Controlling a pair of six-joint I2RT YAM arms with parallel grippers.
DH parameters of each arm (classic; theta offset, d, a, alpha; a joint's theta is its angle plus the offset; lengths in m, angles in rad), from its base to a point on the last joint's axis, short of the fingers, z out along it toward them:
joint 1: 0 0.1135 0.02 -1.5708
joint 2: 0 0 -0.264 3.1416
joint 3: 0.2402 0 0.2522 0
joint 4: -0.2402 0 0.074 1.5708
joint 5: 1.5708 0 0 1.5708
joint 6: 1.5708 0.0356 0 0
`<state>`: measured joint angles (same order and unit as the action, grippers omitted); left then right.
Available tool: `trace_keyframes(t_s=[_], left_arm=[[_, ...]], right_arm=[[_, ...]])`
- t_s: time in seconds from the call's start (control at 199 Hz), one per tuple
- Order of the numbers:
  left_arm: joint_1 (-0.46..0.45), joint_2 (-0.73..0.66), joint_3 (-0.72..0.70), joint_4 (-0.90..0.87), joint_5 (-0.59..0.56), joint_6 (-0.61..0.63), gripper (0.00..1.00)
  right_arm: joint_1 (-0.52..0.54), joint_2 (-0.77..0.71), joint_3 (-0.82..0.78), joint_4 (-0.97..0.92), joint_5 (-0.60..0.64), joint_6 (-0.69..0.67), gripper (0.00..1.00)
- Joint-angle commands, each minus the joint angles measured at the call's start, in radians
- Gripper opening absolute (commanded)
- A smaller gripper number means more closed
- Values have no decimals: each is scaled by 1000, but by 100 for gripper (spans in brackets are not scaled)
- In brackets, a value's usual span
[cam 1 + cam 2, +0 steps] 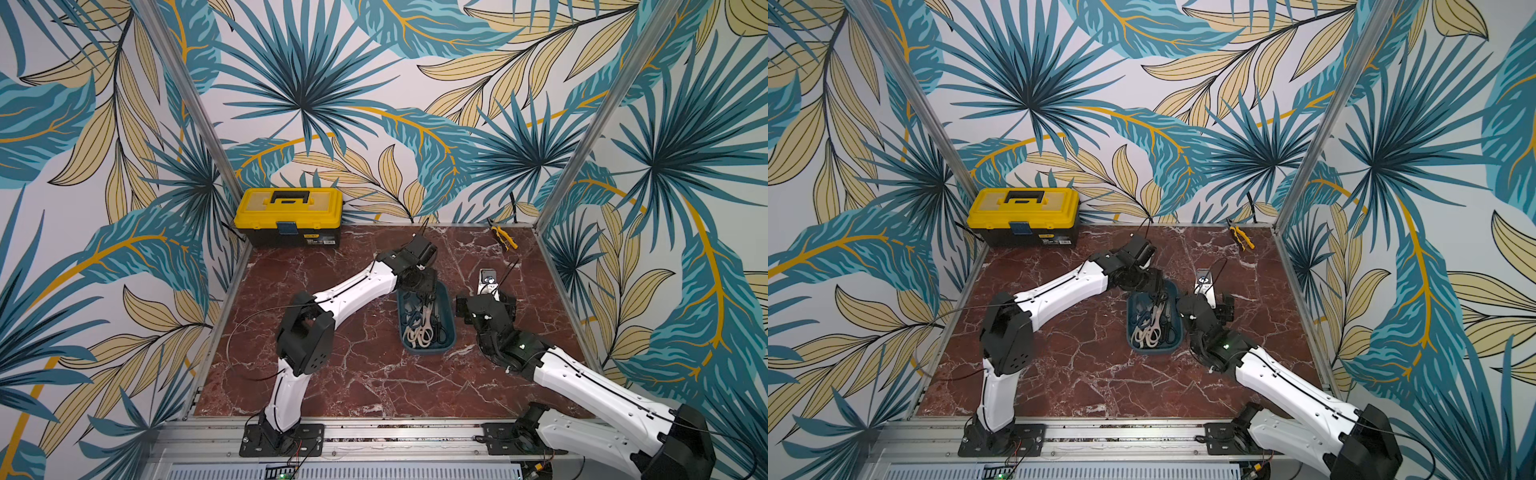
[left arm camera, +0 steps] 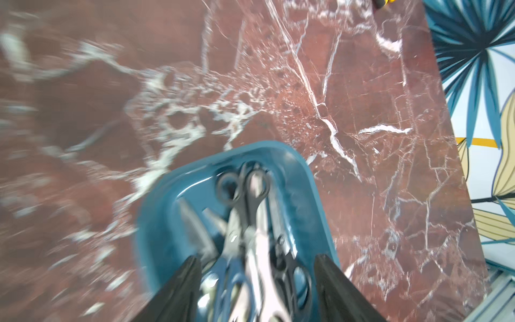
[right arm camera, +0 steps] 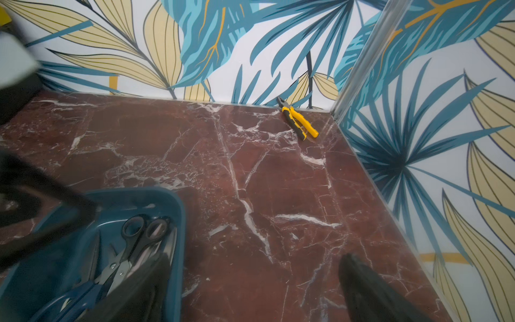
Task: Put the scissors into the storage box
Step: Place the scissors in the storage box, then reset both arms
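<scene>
The dark teal storage box point(image 1: 428, 352) sits mid-table on the red marble and shows in both top views point(image 1: 1152, 350). Several scissors point(image 1: 422, 328) lie inside it: cream, blue and black-handled pairs. My left gripper point(image 2: 256, 260) hovers over the box's far end, jaws open, with black-handled scissors point(image 2: 242, 189) lying loose below it and nothing between the fingers point(image 2: 189, 273). That view is blurred. My right gripper point(image 3: 256, 259) stands open just right of the box rim point(image 3: 181, 223), above bare marble, with one finger point(image 3: 156, 278) over the rim.
A yellow-and-black toolbox point(image 1: 288, 216) stands shut at the back left corner. Yellow-handled pliers point(image 1: 503, 236) lie by the back wall near the right corner post, also in the right wrist view point(image 3: 298, 122). Patterned walls and aluminium posts enclose the table on three sides.
</scene>
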<state>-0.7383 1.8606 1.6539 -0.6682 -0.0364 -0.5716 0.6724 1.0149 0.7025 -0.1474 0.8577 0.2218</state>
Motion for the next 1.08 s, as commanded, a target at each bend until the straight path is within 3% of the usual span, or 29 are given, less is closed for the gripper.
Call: trace_keyframes(t_s=[0.0, 0.101, 0.141, 0.211, 0.292, 0.417, 0.558, 0.669, 0.764, 0.81, 0.835, 0.935, 1.071], left_arm=[[16, -275, -160, 106, -239, 40, 72], [14, -517, -396, 216, -527, 96, 76], [17, -614, -503, 289, -624, 139, 82], [25, -774, -714, 469, -742, 272, 88], [33, -929, -952, 687, -872, 460, 96], [61, -1113, -1243, 872, -950, 724, 94], [141, -1216, -1370, 823, -982, 716, 99], [221, -1253, -1500, 985, -920, 754, 99], [320, -1234, -1573, 1107, -729, 755, 100], [383, -1192, -1582, 1182, -729, 755, 100], [399, -1175, -1588, 1212, -613, 755, 100], [486, -1071, -1598, 1340, -517, 710, 100], [522, -913, -1547, 1400, -413, 764, 100]], right_arm=[[-23, -13, -35, 88, 64, -71, 100], [-67, -28, -100, 229, 73, -148, 100], [-91, -30, -146, 334, 71, -193, 100], [-144, -24, -201, 455, 58, -235, 100], [-219, 0, -191, 417, 11, -225, 100], [-309, 79, -165, 336, 16, -165, 100], [-397, 149, -230, 443, -98, -124, 100], [-418, 202, -252, 538, -130, -134, 100], [-434, 264, -290, 699, -166, -163, 100], [-441, 284, -301, 774, -239, -202, 100], [-442, 290, -309, 813, -256, -215, 100], [-451, 336, -338, 965, -297, -252, 100], [-470, 412, -381, 1131, -364, -282, 100]])
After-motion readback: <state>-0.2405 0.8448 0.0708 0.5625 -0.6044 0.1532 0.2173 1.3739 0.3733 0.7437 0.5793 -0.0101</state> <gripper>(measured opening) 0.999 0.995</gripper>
